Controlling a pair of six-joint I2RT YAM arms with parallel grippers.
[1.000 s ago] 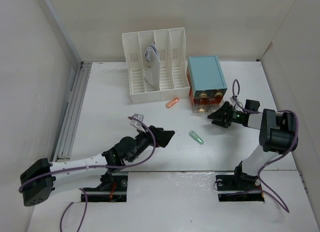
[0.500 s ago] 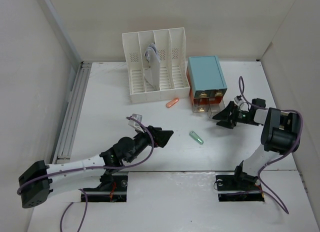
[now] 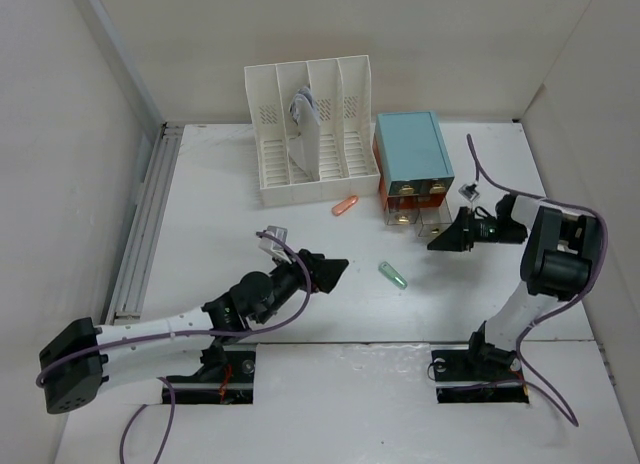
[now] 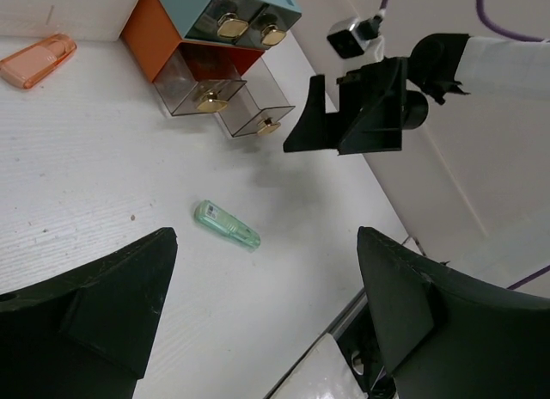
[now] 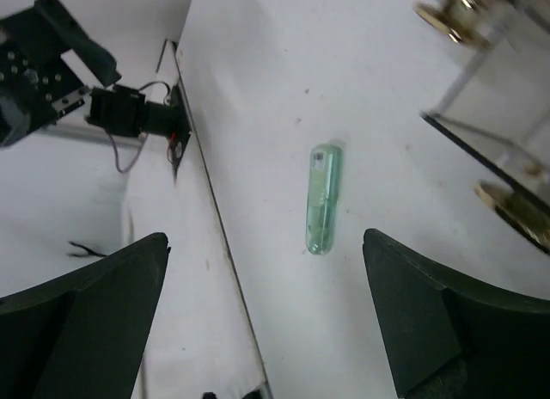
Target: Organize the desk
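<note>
Risk: my spread-open right gripper (image 3: pixel 444 233), just beside drawer box (image 3: pixel 412 154), clips its pulled-out drawers (image 3: pixel 404 216) if I swing carelessly toward green tube (image 3: pixel 393 275).

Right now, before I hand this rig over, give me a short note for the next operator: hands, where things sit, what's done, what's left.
Hands: left hand open, empty, pointing toward the green translucent stick. Right hand open, empty, close to the teal-topped drawer box.
Things: the green stick lies loose mid-way across the wide matte white desk. An orange translucent stick lies by the white slotted file rack. The box's two lower clear drawers are pulled out.
Done: the rack holds one pale item.
Left: probably stow both sticks, then shut the drawers.
</note>
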